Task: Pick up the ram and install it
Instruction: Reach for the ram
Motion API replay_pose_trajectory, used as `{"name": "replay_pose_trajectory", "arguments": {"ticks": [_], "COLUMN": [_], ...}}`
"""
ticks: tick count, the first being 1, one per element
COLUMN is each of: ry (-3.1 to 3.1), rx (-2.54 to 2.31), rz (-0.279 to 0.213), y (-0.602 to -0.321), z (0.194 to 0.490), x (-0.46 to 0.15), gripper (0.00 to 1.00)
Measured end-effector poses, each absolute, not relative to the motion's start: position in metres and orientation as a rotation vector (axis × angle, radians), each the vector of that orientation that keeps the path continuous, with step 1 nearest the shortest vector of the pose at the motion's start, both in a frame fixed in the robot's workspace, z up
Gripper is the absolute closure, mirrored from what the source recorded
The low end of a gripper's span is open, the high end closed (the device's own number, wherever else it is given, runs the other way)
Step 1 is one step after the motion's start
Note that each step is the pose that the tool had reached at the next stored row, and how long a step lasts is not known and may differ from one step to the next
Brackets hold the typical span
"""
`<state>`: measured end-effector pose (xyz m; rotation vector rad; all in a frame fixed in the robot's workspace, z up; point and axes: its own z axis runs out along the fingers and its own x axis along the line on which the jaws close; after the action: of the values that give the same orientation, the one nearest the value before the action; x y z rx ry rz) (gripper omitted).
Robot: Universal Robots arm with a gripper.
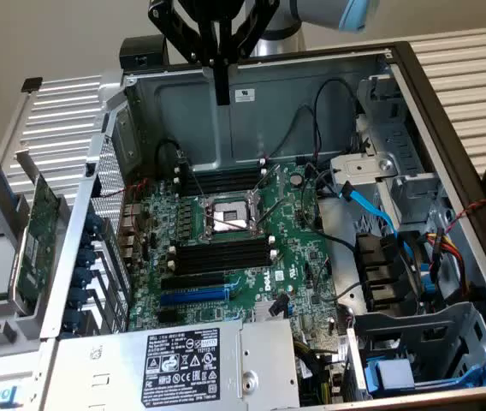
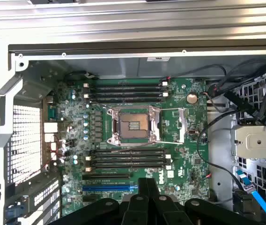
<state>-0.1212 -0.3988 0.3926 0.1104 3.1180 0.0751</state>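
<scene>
My gripper (image 1: 222,96) hangs high over the back of the open computer case (image 1: 260,98), fingers shut together with nothing between them. In the wrist view the shut fingertips (image 2: 147,183) point down at the green motherboard (image 2: 180,117). One bank of black memory slots (image 1: 222,181) lies behind the CPU socket (image 1: 230,214) and another bank of slots (image 1: 223,253) lies in front of it; the same banks, far slots (image 2: 126,93) and near slots (image 2: 126,158), look empty. The ram is out of view.
A green expansion card (image 1: 36,244) with a metal bracket stands outside the case at the exterior view's left. The power supply (image 1: 183,360) sits along the front. Cables and a blue data lead (image 1: 371,205) cross the drive bays at the exterior view's right.
</scene>
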Motion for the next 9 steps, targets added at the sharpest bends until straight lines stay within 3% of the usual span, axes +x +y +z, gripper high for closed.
{"name": "replay_pose_trajectory", "arguments": {"ticks": [9], "ry": [3.118], "rx": [0.110], "rz": [0.075], "y": [-0.3988], "z": [0.3926], "x": [-0.1212], "gripper": [0.89]}}
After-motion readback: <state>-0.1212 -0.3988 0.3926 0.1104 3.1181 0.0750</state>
